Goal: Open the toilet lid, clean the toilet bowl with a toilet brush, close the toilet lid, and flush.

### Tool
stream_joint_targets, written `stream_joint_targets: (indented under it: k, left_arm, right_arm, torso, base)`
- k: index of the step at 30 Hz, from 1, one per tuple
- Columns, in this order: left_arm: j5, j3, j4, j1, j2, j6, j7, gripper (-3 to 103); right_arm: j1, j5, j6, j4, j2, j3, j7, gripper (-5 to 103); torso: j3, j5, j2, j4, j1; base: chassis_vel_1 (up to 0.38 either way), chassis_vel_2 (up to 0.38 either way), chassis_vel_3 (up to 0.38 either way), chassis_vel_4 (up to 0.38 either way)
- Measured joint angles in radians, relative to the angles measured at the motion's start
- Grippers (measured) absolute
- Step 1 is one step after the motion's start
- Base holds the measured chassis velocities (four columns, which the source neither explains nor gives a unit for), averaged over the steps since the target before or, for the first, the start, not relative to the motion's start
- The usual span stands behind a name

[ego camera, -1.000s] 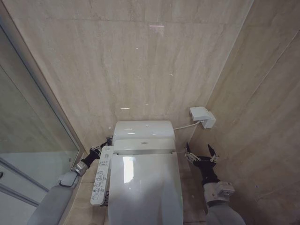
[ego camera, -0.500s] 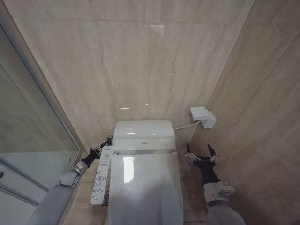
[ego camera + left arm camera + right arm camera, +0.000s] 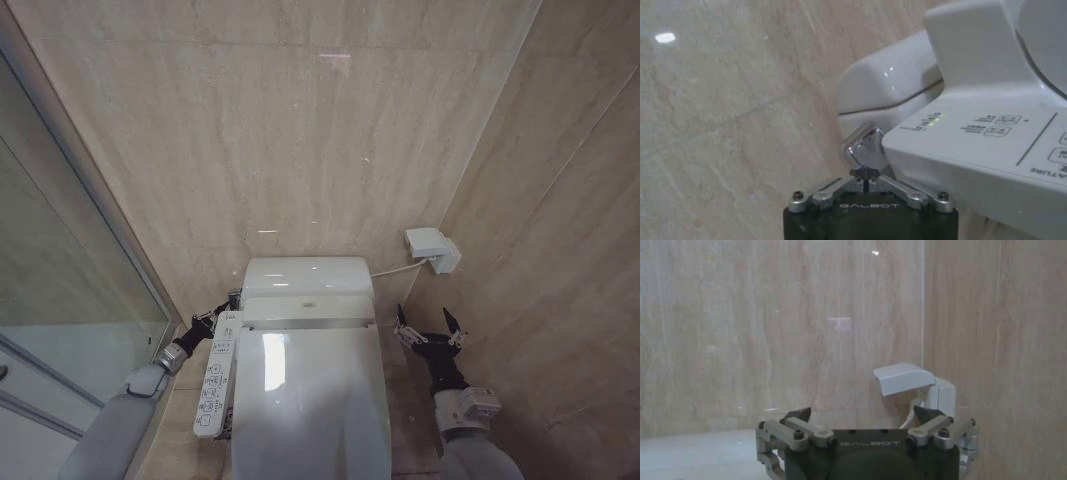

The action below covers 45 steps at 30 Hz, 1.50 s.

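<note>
The toilet lid lies shut over the toilet bowl, which it hides. A white button panel runs along the toilet's left side. My left gripper is at the left rear corner of the toilet, behind that panel. In the left wrist view the left gripper is shut, and its tip rests against a chrome flush lever beside the panel. My right gripper hovers open to the right of the toilet, holding nothing; it also appears in the right wrist view. The toilet brush is out of view.
The white rear unit backs onto a beige tiled wall. A white socket box with a cable is fixed to the wall at the right. A glass shower door stands close on the left, and a tiled side wall close on the right.
</note>
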Motion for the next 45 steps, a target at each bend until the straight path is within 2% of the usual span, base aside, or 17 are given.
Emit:
stream_joint_targets:
  k: [22,27,29,33,36,38,39,41,42,45]
  left_arm:
    - [-0.003,-0.028,-0.014,0.020,0.002,0.002,-0.005,0]
    - [-0.020,-0.075,-0.067,0.082,0.011,0.030,-0.048,0]
    - [-0.051,-0.110,-0.138,0.137,0.026,0.062,-0.075,0]
    - [-0.082,-0.156,-0.215,0.196,0.039,0.078,-0.109,0]
    - [-0.088,-0.235,-0.294,0.270,0.040,0.088,-0.182,0]
    - [-0.104,-0.268,-0.373,0.322,0.038,0.143,-0.260,0]
    - [-0.104,-0.268,-0.373,0.322,0.038,0.143,-0.260,0]
    - [-0.144,-0.299,-0.496,0.390,0.032,0.252,-0.314,3]
    - [-0.144,-0.299,-0.496,0.390,0.032,0.252,-0.314,3]
    - [-0.166,-0.346,-0.651,0.459,0.008,0.323,-0.359,3]
  right_arm:
    - [0.000,0.000,0.000,0.000,0.000,0.000,0.000,100]
    - [0.000,0.000,0.000,0.000,0.000,0.000,0.000,100]
    - [0.000,0.000,0.000,0.000,0.000,0.000,0.000,100]
    - [0.000,0.000,0.000,0.000,0.000,0.000,0.000,100]
    - [0.000,0.000,0.000,0.000,0.000,0.000,0.000,100]
    - [0.000,0.000,0.000,0.000,0.000,0.000,0.000,100]
    - [0.000,0.000,0.000,0.000,0.000,0.000,0.000,100]
    - [0.000,0.000,0.000,0.000,0.000,0.000,0.000,100]
    - [0.000,0.000,0.000,0.000,0.000,0.000,0.000,100]
    - [0.000,0.000,0.000,0.000,0.000,0.000,0.000,100]
  torso:
    - [0.000,-0.0001,0.000,-0.0007,0.000]
    - [0.000,-0.0003,0.000,-0.0012,0.000]
    - [0.000,-0.0003,0.000,-0.0004,0.000]
    - [0.000,0.0000,0.000,0.0003,0.000]
    - [0.000,0.0000,0.000,0.0000,0.000]
    - [0.000,0.0000,0.000,0.0003,0.000]
    - [0.000,0.0000,0.000,0.0003,0.000]
    - [0.000,0.0002,0.000,-0.0001,0.000]
    - [0.000,0.0002,0.000,-0.0001,0.000]
    - [0.000,0.0003,0.000,-0.0001,0.000]
  base:
    - [0.000,0.000,0.000,0.000]
    - [0.000,0.000,0.000,0.000]
    - [0.000,0.000,0.000,0.000]
    - [0.000,0.000,0.000,0.000]
    - [0.000,0.000,0.000,0.000]
    - [0.000,0.000,0.000,0.000]
    - [0.000,0.000,0.000,0.000]
    - [0.000,0.000,0.000,0.000]
    - [0.000,0.000,0.000,0.000]
    - [0.000,0.000,0.000,0.000]
